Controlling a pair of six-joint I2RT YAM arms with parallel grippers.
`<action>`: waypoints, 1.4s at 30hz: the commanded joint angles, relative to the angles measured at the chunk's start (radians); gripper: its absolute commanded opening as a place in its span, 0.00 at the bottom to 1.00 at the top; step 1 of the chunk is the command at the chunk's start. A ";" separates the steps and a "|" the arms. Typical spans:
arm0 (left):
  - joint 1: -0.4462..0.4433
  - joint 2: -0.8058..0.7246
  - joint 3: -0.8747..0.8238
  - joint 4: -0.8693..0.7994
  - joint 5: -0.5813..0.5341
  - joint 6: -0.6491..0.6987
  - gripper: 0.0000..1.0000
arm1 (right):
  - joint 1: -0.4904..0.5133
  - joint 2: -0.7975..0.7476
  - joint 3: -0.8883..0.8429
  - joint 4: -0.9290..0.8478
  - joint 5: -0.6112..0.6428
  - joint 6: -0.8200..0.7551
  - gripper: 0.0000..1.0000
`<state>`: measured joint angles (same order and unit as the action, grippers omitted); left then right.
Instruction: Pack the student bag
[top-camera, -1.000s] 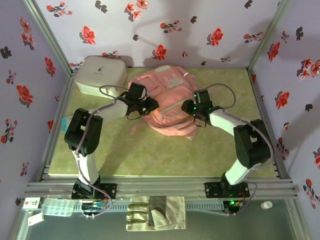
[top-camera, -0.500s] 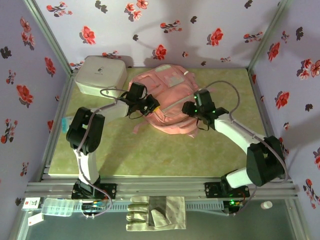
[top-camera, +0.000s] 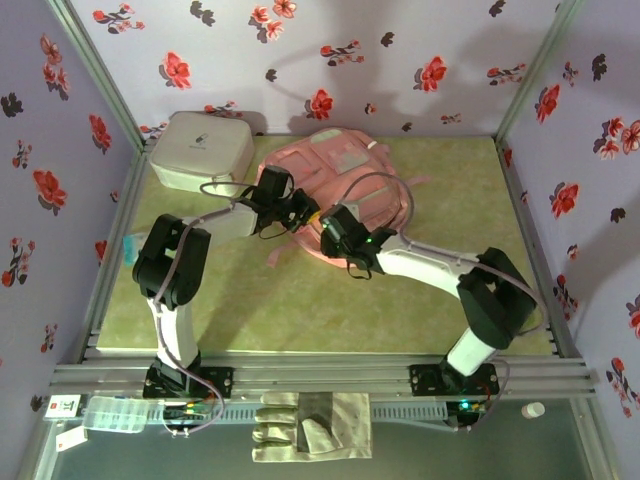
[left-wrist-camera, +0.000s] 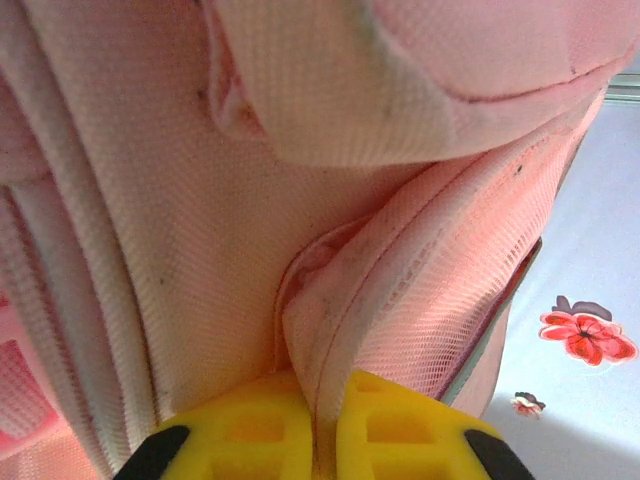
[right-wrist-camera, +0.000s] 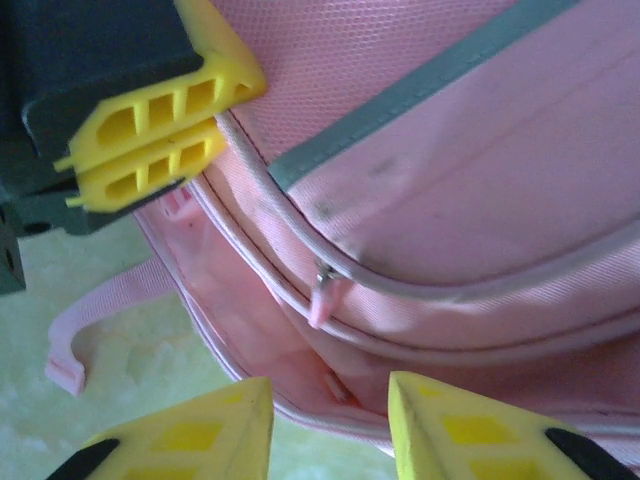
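L gripper (left-wrist-camera: 318, 405) clamped on student bag (left-wrist-camera: 200, 220) fabric, R gripper (right-wrist-camera: 330, 405) apart, arm stretched left

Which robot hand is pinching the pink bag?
The left gripper: its jaws are shut on a fold of the student bag. The right gripper is open.

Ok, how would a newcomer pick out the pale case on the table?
Start at the big soft pink fabric backpack in the middle of the green table. In the far left corner, beside it, lies a white-grey rounded rectangular case. Unlike the slumped pink backpack, it is pale and boxy.
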<state>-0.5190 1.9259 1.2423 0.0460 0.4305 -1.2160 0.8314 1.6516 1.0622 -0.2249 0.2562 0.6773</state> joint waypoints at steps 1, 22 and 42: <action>-0.001 -0.022 0.002 0.075 -0.018 -0.016 0.00 | 0.004 0.054 0.043 0.046 0.111 0.074 0.33; -0.001 -0.022 -0.006 0.072 -0.022 -0.016 0.00 | 0.005 0.213 0.155 -0.006 0.187 0.011 0.08; 0.036 0.008 0.055 -0.098 -0.058 0.168 0.00 | -0.110 -0.051 -0.064 -0.183 0.164 -0.188 0.00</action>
<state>-0.5175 1.9251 1.2682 0.0067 0.4545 -1.1332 0.7662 1.6592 1.0294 -0.2714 0.3790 0.5289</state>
